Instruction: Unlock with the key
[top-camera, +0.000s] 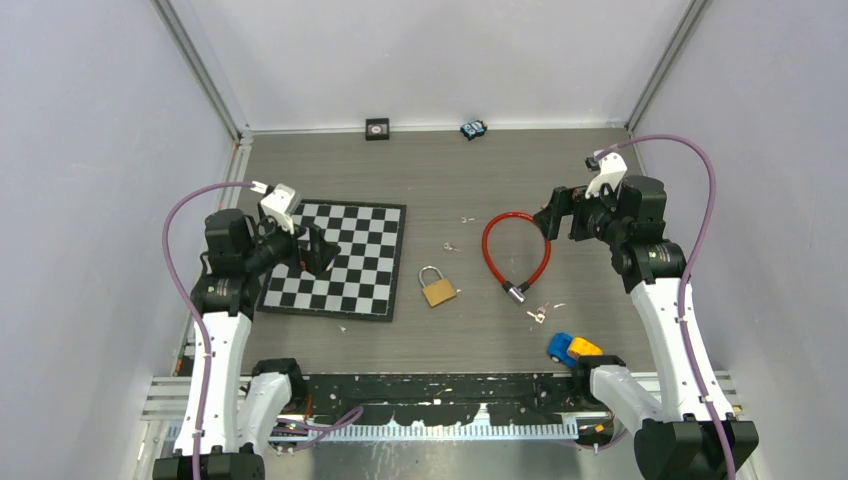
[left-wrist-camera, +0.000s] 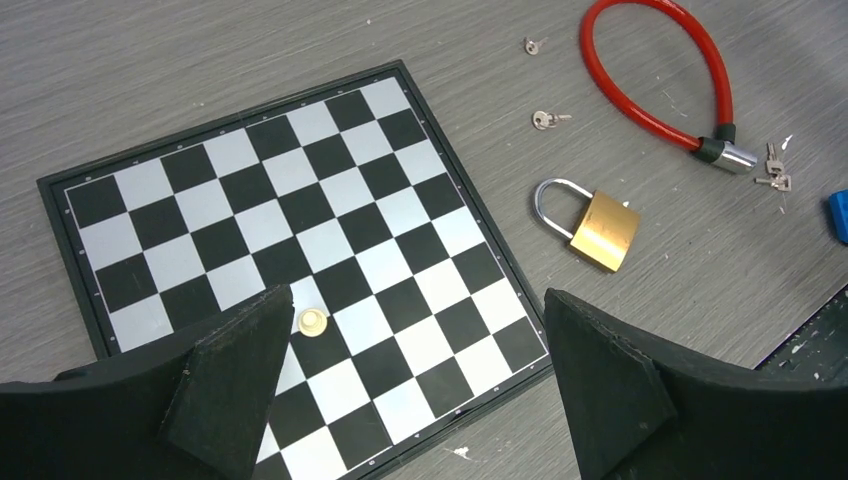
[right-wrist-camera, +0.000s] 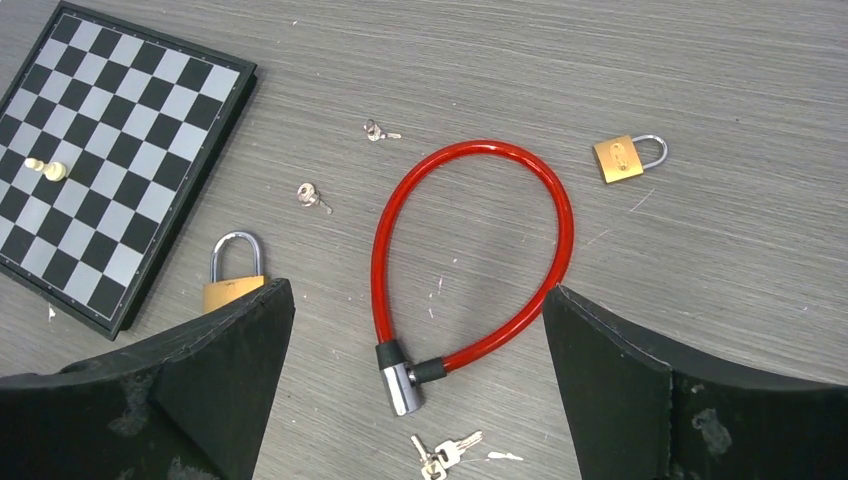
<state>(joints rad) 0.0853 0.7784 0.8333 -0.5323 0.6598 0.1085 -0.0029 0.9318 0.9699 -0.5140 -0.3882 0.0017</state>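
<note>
A brass padlock (top-camera: 437, 287) (left-wrist-camera: 598, 225) (right-wrist-camera: 235, 275) lies shut on the table's middle. To its right a red cable lock (top-camera: 515, 250) (left-wrist-camera: 660, 80) (right-wrist-camera: 470, 250) forms a closed loop with a silver head (right-wrist-camera: 400, 385). A pair of keys on a ring (top-camera: 537, 315) (right-wrist-camera: 445, 455) (left-wrist-camera: 775, 175) lies just near of that head. Two single keys (right-wrist-camera: 312, 195) (right-wrist-camera: 375, 130) lie farther back. A smaller brass padlock (right-wrist-camera: 625, 157) shows in the right wrist view. My left gripper (top-camera: 318, 252) (left-wrist-camera: 416, 293) hangs open over the chessboard. My right gripper (top-camera: 555, 210) (right-wrist-camera: 418, 287) hangs open above the cable lock, empty.
A chessboard (top-camera: 340, 260) (left-wrist-camera: 250, 230) lies at the left with one pale pawn (left-wrist-camera: 312, 321) on it. A blue and yellow toy car (top-camera: 572, 348) sits near the front edge. A black box (top-camera: 377, 128) and a small blue object (top-camera: 473, 129) stand by the back wall.
</note>
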